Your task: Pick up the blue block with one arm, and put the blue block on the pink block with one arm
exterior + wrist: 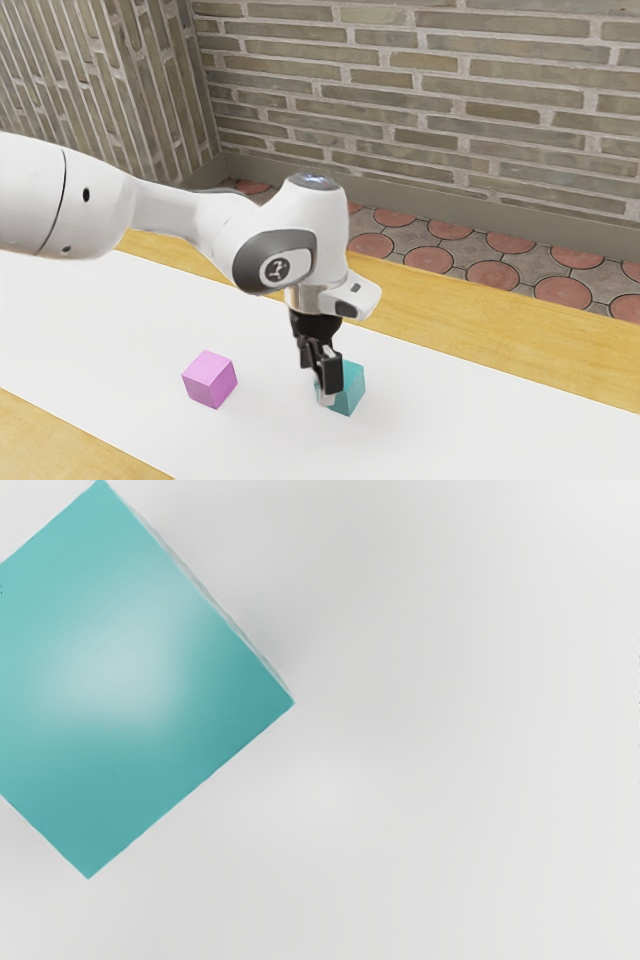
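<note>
Lower centre of the frame: our gripper (323, 372) is down at the blue block (350, 387) on the white table (480, 420); whether it pinches the block, we cannot tell. The pink block (209, 379) sits apart, left.

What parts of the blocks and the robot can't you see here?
Blue block, exterior view: part of it hides behind the gripper.
Blue block, wrist view: part is cut off by the picture's edge.
Arm, exterior view: its base is cut off at the exterior view's left edge.

First block (345, 388), second block (209, 379): apart, on table (100, 330).
</note>
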{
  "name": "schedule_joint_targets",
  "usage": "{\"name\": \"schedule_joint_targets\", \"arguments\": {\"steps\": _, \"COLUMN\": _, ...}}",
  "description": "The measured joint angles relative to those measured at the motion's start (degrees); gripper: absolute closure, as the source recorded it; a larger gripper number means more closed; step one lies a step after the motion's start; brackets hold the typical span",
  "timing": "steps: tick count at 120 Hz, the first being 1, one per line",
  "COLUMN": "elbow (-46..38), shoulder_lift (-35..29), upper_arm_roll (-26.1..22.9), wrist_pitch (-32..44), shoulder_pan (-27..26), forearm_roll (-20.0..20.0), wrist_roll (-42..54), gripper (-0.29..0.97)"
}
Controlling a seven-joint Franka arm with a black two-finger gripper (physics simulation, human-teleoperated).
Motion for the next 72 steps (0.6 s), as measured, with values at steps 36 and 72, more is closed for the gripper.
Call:
{"name": "schedule_joint_targets", "arguments": {"steps": 36, "elbow": -1.2, "shoulder_lift": 0.3, "upper_arm_roll": 0.0, "wrist_pitch": 4.6, "shoulder_pan": 2.0, "forearm_roll": -3.2, "wrist_roll": -12.4, "gripper": 0.0}}
{"name": "schedule_joint_targets", "arguments": {"steps": 72, "elbow": 1.9, "shoulder_lift": 6.5, "upper_arm_roll": 0.3, "wrist_pitch": 5.6, "shoulder_pan": 2.7, "forearm_roll": -2.7, "wrist_roll": -19.1, "gripper": 0.0}}
